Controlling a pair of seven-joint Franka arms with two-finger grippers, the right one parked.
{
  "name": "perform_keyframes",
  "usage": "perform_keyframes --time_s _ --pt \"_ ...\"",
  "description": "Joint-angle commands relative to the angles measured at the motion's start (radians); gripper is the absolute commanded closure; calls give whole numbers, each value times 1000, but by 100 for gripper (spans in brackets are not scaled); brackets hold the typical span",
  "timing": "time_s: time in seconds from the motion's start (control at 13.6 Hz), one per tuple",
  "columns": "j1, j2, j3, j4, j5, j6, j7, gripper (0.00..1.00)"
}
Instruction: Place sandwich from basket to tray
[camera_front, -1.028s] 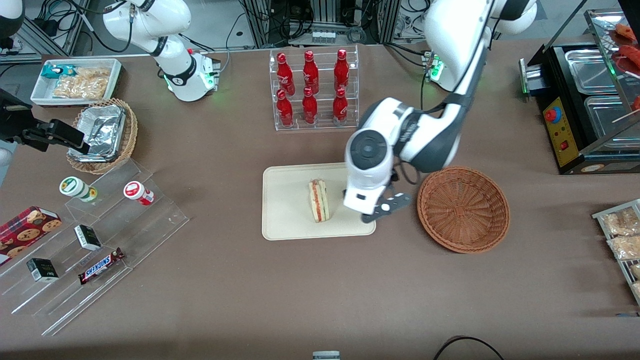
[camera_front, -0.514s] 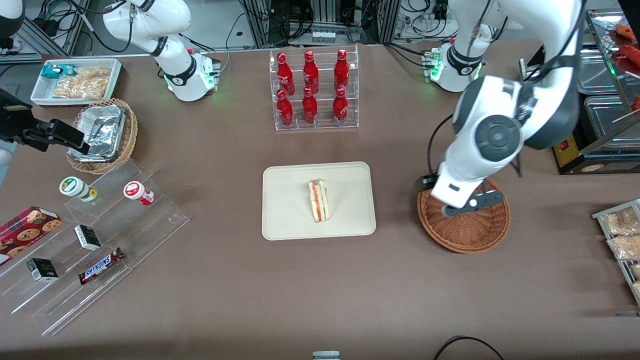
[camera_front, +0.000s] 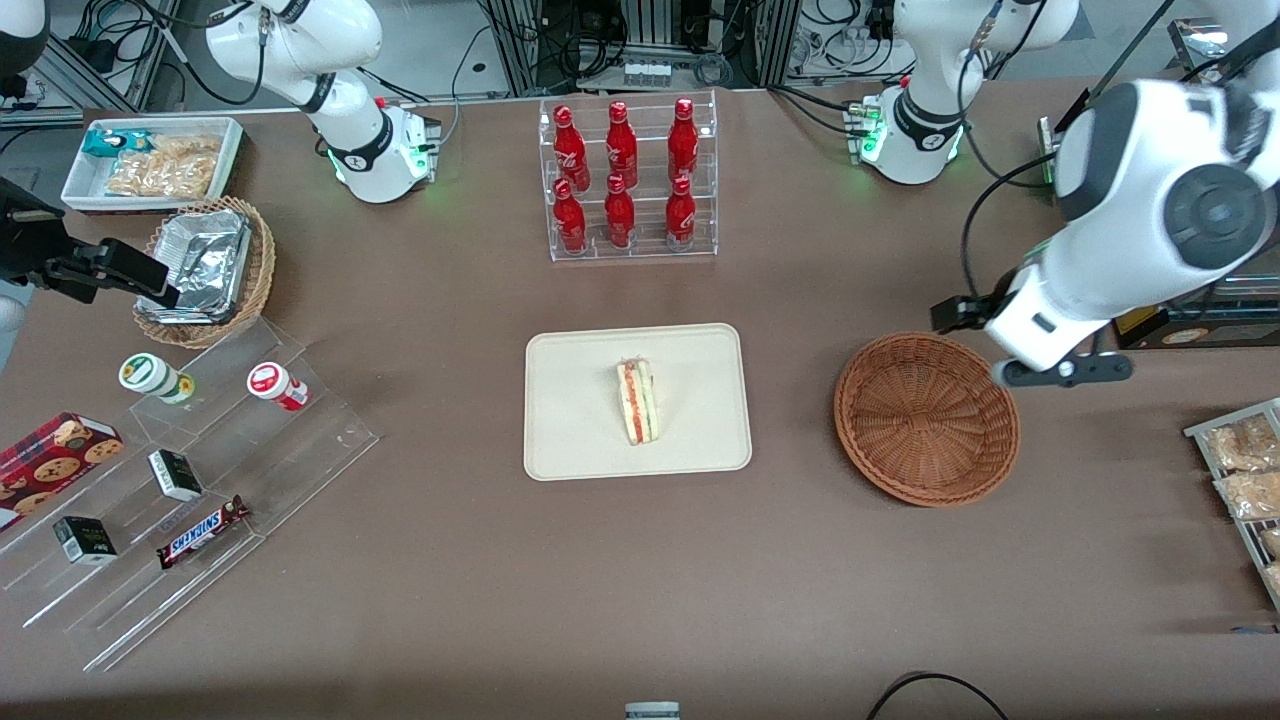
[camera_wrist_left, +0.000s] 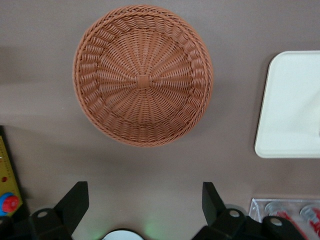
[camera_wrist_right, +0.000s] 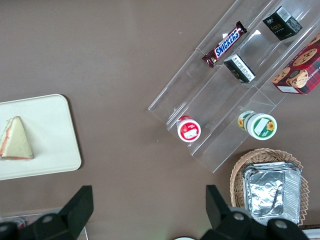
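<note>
Here, near the end of the task, judging by how things lie. Landmark for all places: the tray (camera_front: 637, 401), cream, flat and low-rimmed, at the middle of the brown table (camera_front: 640, 580).

Largest to smallest:

- Table: brown cloth under every item shown.
- Tray: carrying the sandwich and nothing else.
- Basket (camera_front: 927, 417): round, reddish-brown wicker, beside the tray toward the working arm's end of the table, apart from the tray with bare cloth between. Nothing inside, the woven floor plain to see from the left wrist view (camera_wrist_left: 143, 75).
- Rack of red bottles (camera_front: 627, 177): farther from the front camera than the tray, no part in the job.
- Gripper (camera_front: 1065, 370): raised, off the basket's rim toward the rear of the table, over bare cloth and not over the basket. Jaws spread wide apart, both black fingers (camera_wrist_left: 74, 204) in sight from the wrist, nothing between them.
- Sandwich (camera_front: 637, 402): triangular wedge near the tray's middle, red and green filling showing along its cut edge, clear of the rim on every side.

Done, by this reading: sandwich out of the basket, on the tray, released. Left: seemingly nothing with the sandwich itself; at most, parking the arm.
</note>
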Motion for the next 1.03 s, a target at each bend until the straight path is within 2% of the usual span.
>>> perform_keyframes --time_s 0.0,0.22,0.59,0.95 --pt "70 -83 -26 -30 -2 -51 122 0" --pt "124 -135 -26 -29 4 -72 208 0" --pt "189 -176 -26 19 36 -132 250 0" --pt "200 -178 -21 37 49 -118 245 0"
